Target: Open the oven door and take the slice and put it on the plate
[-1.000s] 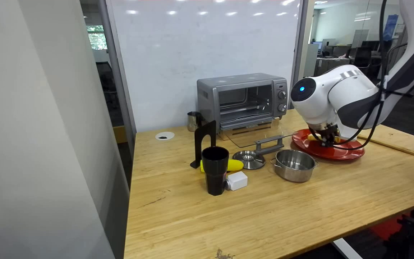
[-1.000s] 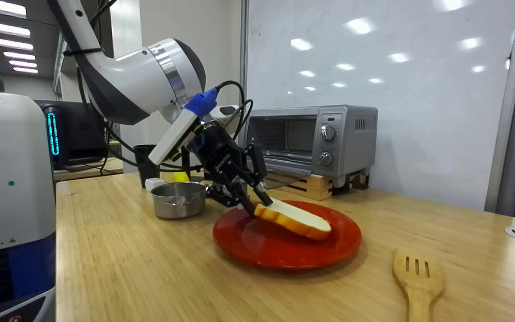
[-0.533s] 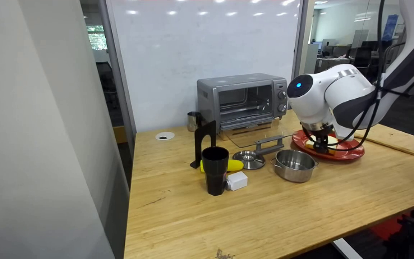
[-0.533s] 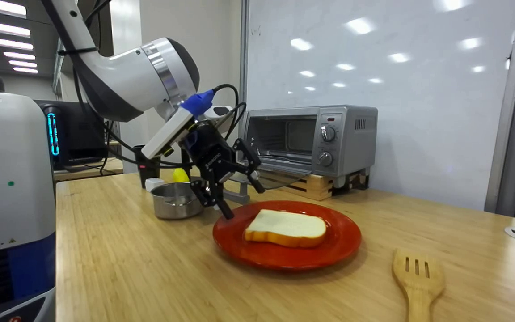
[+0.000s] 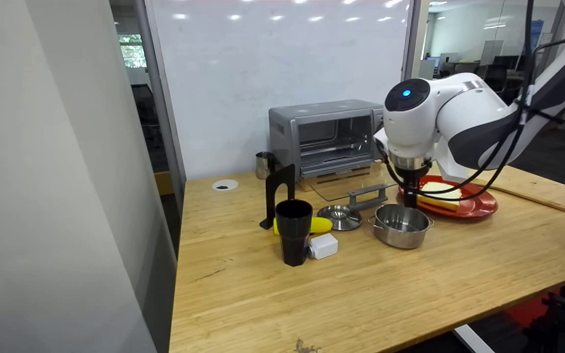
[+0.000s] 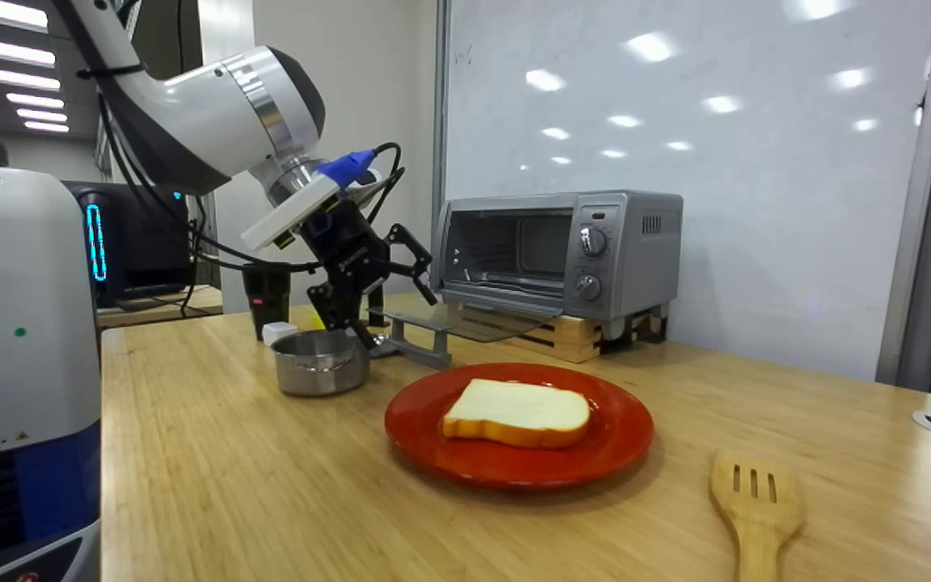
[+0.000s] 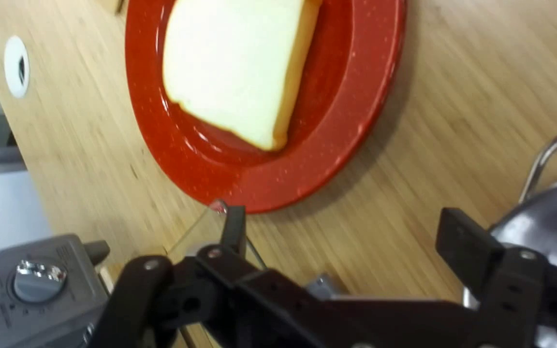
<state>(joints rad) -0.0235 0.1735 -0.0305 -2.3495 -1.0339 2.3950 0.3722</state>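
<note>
Lying flat on the red plate [image 7: 373, 67], the bread [image 7: 232, 72] is seen at upper middle in the wrist view. The end effector [image 7: 348, 229] is spread wide, nothing held; the pot [image 7: 549, 222], lower right, could be knocked if sideways travel is begun before lifting.

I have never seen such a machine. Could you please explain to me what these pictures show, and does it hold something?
The machine is a robot arm with a two-fingered gripper. Two pictures come from cameras standing outside the robot; the third comes from a camera on its wrist, so the black fingers show close up. On the table you see an oven on a wooden stand, with its door open; also a metal pot, a lid, a black cup, a wooden spatula and a red plate. A slice of bread lies on the plate. The gripper holds nothing: its two fingers stand apart.
</note>
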